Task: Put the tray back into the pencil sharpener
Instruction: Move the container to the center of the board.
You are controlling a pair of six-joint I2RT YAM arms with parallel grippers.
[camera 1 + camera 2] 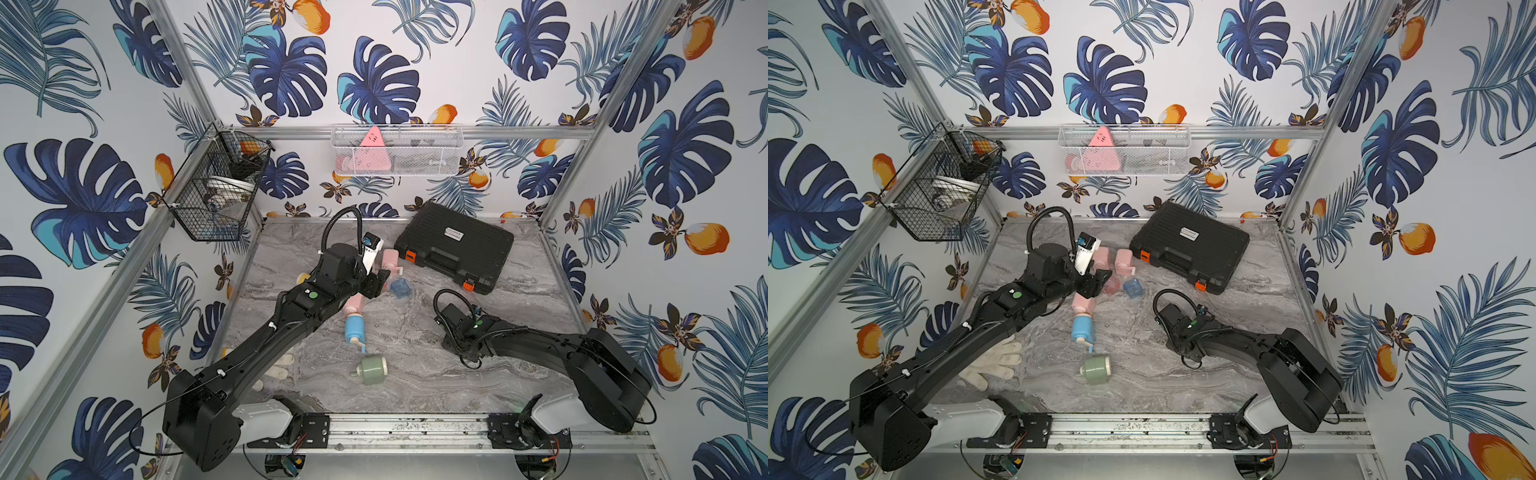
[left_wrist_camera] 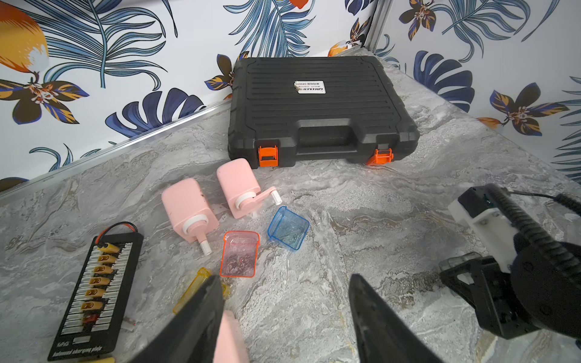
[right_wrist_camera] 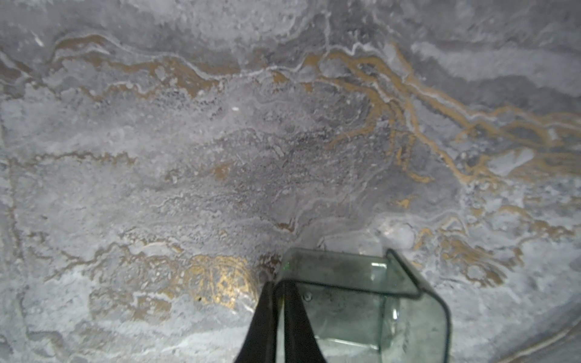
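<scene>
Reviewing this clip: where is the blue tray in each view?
In a top view: blue tray on the marble, near the black case.
In a top view: same spot, near the case.
Left wrist: beside the red tray, before the case.
Right wrist: not in it; only a greenish clear tray.
Shared landmark: the black case.

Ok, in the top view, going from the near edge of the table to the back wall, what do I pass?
Green sharpener → blue sharpener → blue tray → pink sharpener beside the case → white wire basket on the wall. The black case overlaps several of these, so it is left out.
</scene>
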